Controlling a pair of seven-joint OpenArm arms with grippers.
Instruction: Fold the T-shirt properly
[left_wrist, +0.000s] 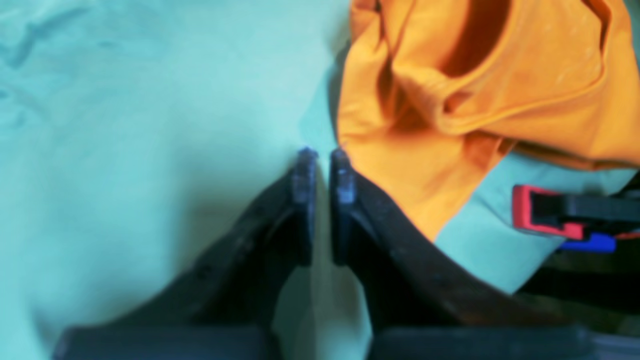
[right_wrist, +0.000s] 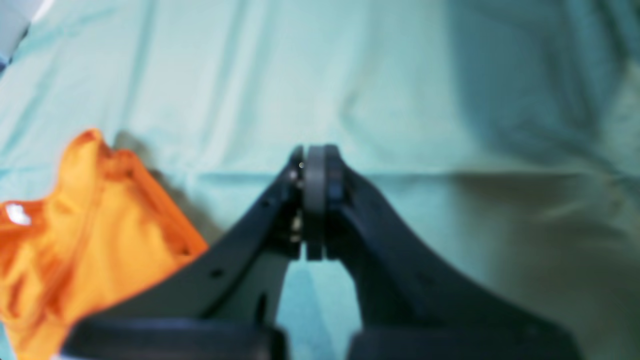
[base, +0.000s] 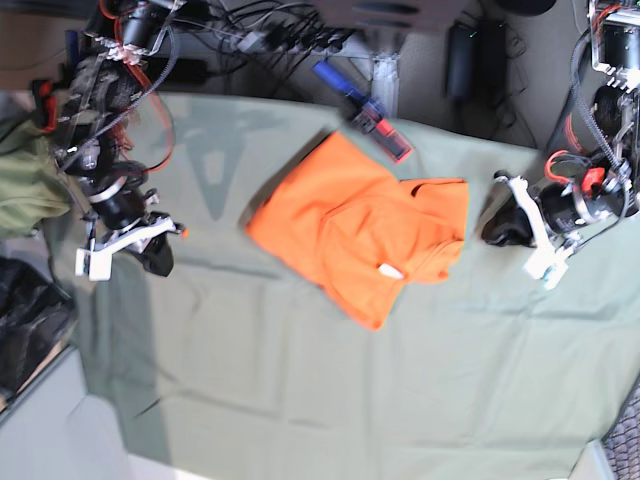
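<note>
Green cloth (base: 300, 400) on your counter bears the crumpled T-shirt (base: 360, 230); both empty claws, left (left_wrist: 323, 159) nearly closed, right (right_wrist: 315, 160) shut, should reopen beside its hem.

Both wrist views were soft and smeared, the left gripper (left_wrist: 323, 160) and right gripper (right_wrist: 315, 165) fingers blurred at close range, with the cloth (right_wrist: 400, 75) tinted a washed-out teal. Beyond the left fingers the T-shirt (left_wrist: 500, 100) glowed bright orange with dark folds, and a dim shadow darkened the cloth to the right of the right fingers. The base view was sharper and evenly lit, with soft grey shadows of the arms on the cloth and a pale washed-out patch at its near edge.
</note>
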